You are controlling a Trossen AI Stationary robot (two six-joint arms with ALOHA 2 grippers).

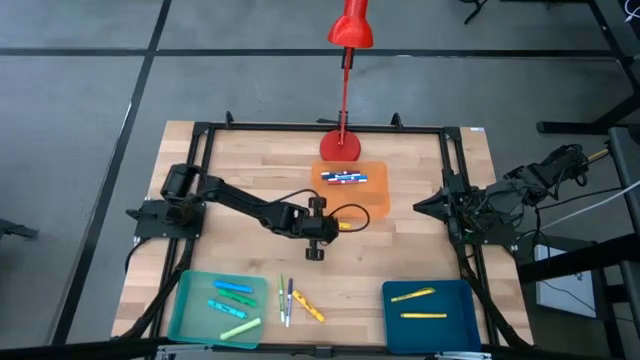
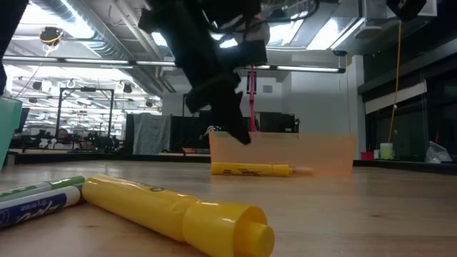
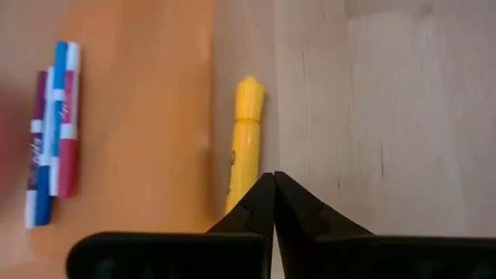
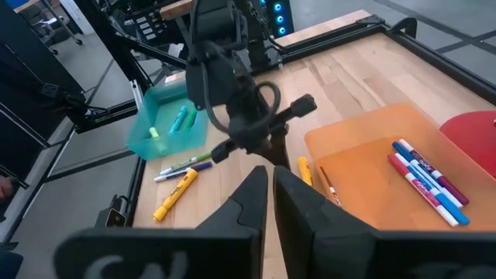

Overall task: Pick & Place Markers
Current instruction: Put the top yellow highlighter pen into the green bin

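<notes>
Left gripper (image 1: 322,232), fingers together and empty, hovers mid-worktop over the near end of the yellow marker (image 3: 245,139), whose long axis runs left to right beside the orange tray (image 1: 378,190); right arm waits far off.

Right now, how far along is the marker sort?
Done: markers sit in the orange tray, teal tray and blue tray. In hand: nothing gripped; the left gripper, jaws shut, hovers over a yellow marker beside the orange tray. Left: that one and the loose markers near the front edge.
</notes>
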